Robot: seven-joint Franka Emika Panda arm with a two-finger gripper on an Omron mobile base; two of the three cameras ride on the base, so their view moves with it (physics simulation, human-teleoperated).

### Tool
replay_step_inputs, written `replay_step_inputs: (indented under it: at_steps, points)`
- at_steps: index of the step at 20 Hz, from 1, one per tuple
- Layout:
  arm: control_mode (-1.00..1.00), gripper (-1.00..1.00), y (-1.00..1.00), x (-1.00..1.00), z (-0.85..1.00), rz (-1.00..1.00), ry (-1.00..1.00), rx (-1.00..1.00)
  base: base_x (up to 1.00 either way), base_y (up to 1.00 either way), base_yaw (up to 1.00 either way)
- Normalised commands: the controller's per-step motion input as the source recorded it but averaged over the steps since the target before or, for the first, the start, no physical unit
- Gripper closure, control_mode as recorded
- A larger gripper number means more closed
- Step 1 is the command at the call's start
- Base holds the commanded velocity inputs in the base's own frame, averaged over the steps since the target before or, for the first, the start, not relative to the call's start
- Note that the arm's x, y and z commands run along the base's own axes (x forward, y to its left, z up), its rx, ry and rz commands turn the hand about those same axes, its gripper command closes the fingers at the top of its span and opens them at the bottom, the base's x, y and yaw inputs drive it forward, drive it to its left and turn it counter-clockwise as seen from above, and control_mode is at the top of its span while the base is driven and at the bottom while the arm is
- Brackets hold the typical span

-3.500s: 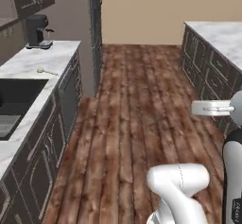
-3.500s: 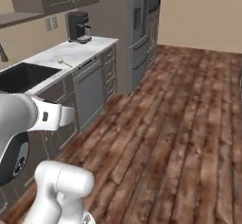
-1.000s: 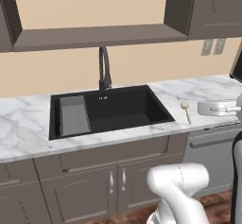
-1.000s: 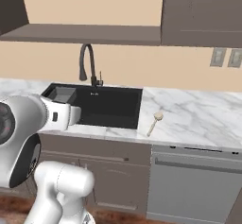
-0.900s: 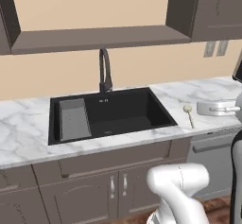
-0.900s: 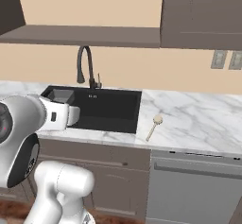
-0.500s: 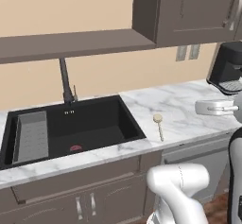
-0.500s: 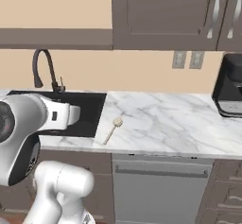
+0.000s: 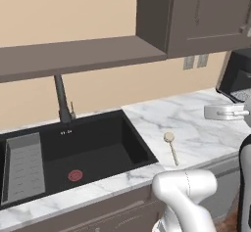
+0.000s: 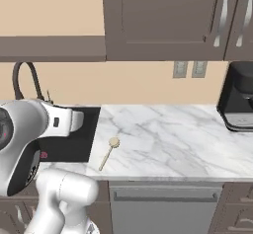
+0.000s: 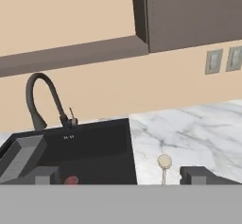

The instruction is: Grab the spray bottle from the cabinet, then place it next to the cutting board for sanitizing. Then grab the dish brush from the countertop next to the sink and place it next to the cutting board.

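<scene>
The cream dish brush (image 9: 171, 147) lies on the white marble countertop (image 9: 196, 123) just right of the black sink (image 9: 93, 145), round head away from me. It also shows in the right base view as the dish brush (image 10: 108, 154), and in the hand view the dish brush (image 11: 164, 164) sits low, right of centre. My gripper (image 11: 120, 176) is open and empty, well short of the brush. The cabinet (image 10: 163, 20) hangs above the counter with its door closed. The spray bottle and the cutting board are out of view.
A dark faucet (image 9: 62, 100) stands behind the sink and a grey rack insert (image 9: 22, 167) lies at its left end. A black coffee machine (image 10: 239, 99) sits at the counter's right. Wall outlets (image 10: 190, 69) and an open shelf (image 9: 73, 55) are above.
The whole picture has shifted: the base has turned to the counter and driven right along it. The sink now sits further left in view and the coffee machine is at the right.
</scene>
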Motion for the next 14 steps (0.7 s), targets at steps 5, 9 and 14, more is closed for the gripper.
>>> replay_step_inputs:
  at_steps: [5, 9, 14]
  points:
    - [1.0, -1.0, 0.0, 0.0, 0.0, 0.0, 0.0, 0.0, 0.67, -0.02, 0.17]
    - [1.0, -1.0, 0.0, 0.0, 0.0, 0.0, 0.0, 0.0, 0.05, -0.21, 0.35]
    - [1.0, -1.0, 0.0, 0.0, 0.0, 0.0, 0.0, 0.0, 0.04, -0.18, 0.4]
